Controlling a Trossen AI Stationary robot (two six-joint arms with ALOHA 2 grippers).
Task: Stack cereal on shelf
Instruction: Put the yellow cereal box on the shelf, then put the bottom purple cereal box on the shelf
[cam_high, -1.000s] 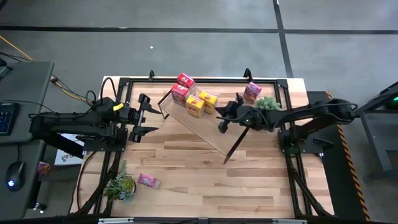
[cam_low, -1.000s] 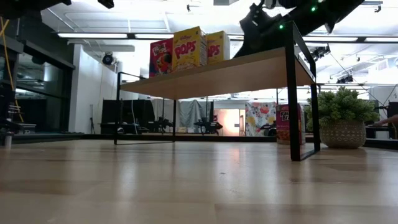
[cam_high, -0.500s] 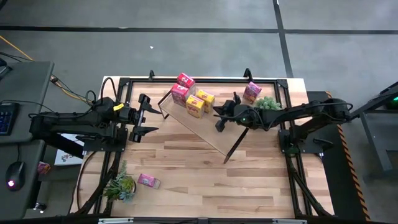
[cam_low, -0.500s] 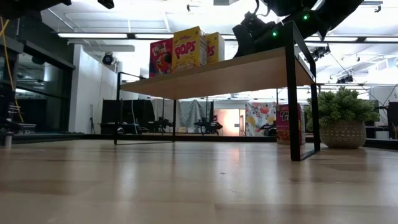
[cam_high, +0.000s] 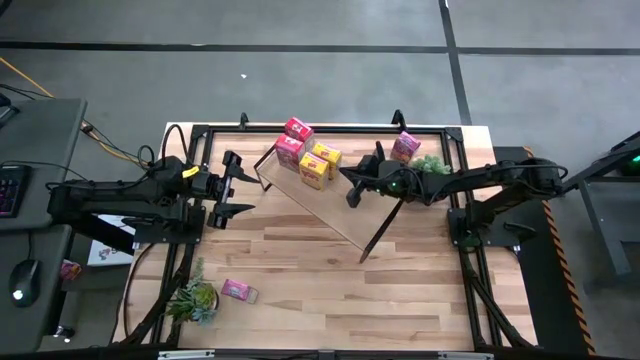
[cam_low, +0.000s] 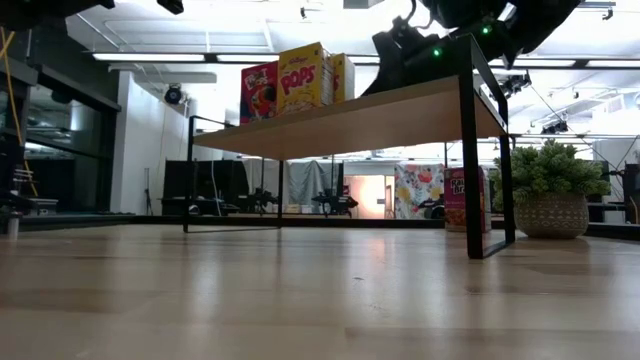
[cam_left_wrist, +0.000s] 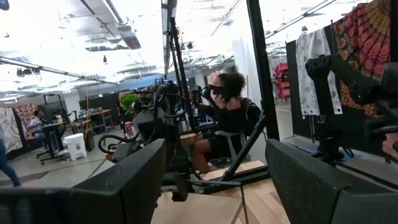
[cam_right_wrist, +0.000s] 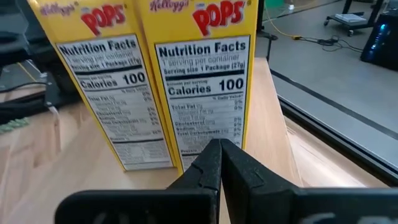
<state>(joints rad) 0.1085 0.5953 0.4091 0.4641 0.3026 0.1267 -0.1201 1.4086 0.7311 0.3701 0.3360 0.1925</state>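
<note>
Diagonally across the worktop (cam_high: 300, 270) stands the shelf (cam_high: 340, 215), carrying four cereal boxes at its far end: two red boxes (cam_high: 292, 140) and two yellow Pops boxes (cam_high: 322, 163). A pink box (cam_high: 404, 147) stands beside a potted plant (cam_high: 432, 166). The right pincer (cam_high: 352, 187) is clenched, just right of the two Pops boxes (cam_right_wrist: 205, 68). The left pincer (cam_high: 238, 183) waits released, beside the shelf.
</note>
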